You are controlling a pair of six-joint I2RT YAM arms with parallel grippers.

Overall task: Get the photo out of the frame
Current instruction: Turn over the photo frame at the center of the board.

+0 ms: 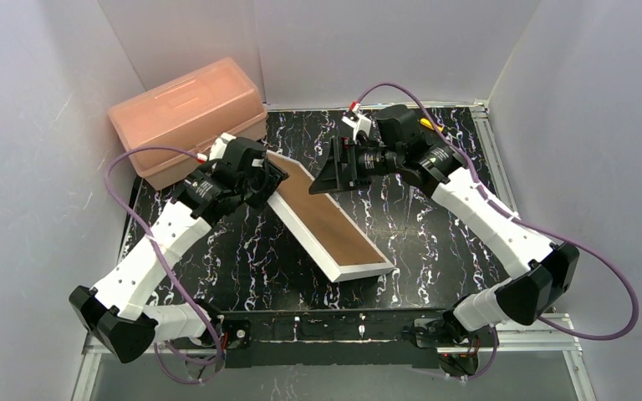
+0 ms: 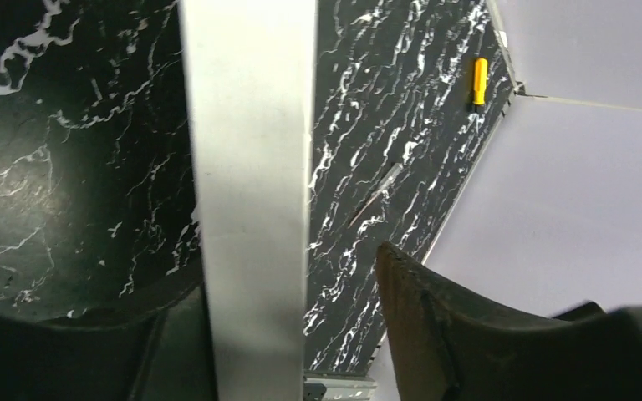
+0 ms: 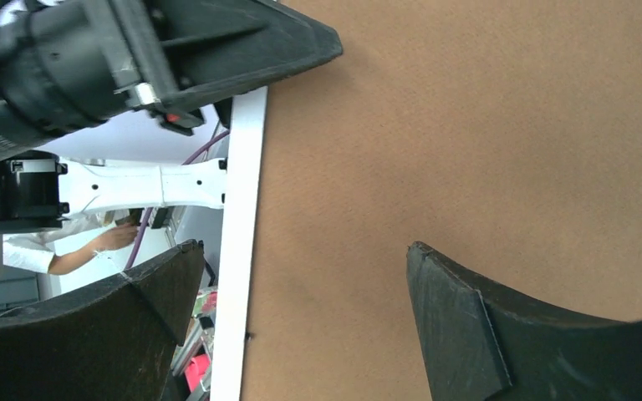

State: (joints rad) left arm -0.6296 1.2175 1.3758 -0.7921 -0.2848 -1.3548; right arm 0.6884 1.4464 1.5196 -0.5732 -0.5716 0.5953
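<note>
Our left gripper (image 2: 288, 267) loosely straddles the frame's (image 1: 334, 225) upper-left edge, our right gripper (image 3: 305, 246) gapes wide over its brown back (image 3: 468, 125); we judge the photo still inside.

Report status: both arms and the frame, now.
Left gripper straddles white edge of the frame, jaws not closed. Right gripper open over its brown back. Photo not visible. Pink box stands apart, far left.

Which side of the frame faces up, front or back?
Back up: the frame shows brown fibreboard inside its white border, in both the top and right wrist views.
</note>
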